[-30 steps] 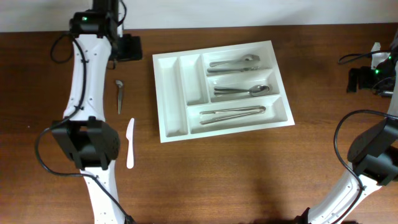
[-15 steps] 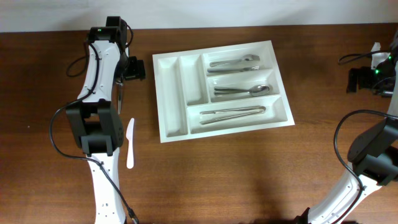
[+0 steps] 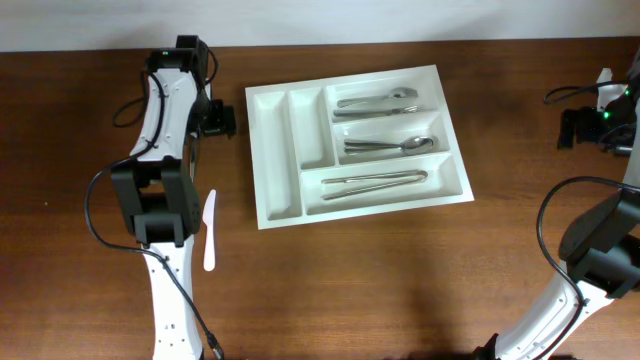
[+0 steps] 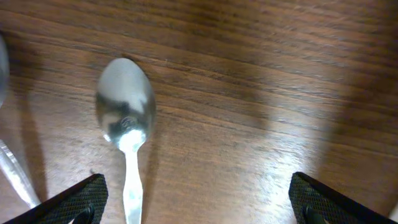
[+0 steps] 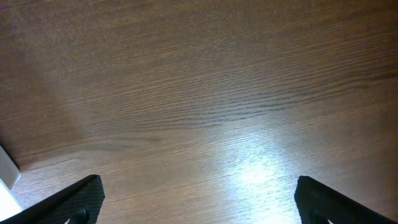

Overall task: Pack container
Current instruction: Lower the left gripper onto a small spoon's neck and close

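Dark wood surface runs through every view. White container (image 3: 272, 150) lies far of centre, slightly turned, with metal cutlery (image 3: 388, 145) in its three long compartments. Left claw (image 4: 199, 202) hangs just left of the container's far-left corner, fingers wide apart and gripping nothing. Below it a spoon (image 4: 126, 115) lies on the wood, between the fingers but nearer the left one. Another metal piece (image 4: 11, 168) shows at the left edge. White knife (image 3: 209, 230) lies nearer, beside the left arm. Right claw (image 5: 199, 202) is at the far right, well apart from the container, fingers spread over wood.
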{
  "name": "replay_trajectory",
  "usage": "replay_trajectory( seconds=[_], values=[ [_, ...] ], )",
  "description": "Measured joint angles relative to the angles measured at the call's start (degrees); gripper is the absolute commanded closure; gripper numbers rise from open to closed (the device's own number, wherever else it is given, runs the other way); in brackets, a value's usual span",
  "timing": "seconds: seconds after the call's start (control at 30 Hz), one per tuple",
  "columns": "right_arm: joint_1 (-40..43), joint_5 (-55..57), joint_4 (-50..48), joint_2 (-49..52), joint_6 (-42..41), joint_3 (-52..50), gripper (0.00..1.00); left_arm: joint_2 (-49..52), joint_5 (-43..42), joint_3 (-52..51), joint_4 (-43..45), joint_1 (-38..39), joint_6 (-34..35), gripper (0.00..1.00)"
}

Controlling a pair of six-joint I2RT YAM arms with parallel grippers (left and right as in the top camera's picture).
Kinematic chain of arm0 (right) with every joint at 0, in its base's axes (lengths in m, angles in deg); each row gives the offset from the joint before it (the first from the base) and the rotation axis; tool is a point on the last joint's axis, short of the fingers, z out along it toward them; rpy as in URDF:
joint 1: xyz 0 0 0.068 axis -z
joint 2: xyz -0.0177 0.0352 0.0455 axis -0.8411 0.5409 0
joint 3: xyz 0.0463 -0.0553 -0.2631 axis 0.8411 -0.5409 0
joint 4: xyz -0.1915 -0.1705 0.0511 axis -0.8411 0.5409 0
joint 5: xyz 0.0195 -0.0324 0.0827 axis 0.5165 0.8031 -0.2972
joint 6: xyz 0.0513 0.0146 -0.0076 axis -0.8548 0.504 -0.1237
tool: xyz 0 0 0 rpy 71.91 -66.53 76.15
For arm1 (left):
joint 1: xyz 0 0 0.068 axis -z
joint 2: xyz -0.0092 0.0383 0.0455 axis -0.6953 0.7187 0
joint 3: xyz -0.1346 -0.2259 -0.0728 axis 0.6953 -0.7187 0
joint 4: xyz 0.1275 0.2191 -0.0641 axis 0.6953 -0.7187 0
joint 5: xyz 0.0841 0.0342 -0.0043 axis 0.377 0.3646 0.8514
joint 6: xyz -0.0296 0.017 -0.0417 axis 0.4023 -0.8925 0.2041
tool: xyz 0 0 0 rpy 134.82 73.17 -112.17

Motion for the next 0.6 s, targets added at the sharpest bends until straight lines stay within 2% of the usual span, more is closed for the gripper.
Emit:
replay_trajectory(
  seconds=[0.27, 0.6],
  values=[
    [0.00, 0.00, 0.00, 0.00, 0.00, 0.00, 0.01, 0.20, -0.13, -0.02, -0.11, -0.15, -0.50, 0.05],
    [0.00, 0.00, 0.00, 0.00, -0.02, 0.00, 0.01, 0.20, -0.15, -0.02, -0.35, -1.95, -5.55, 0.05]
  ],
)
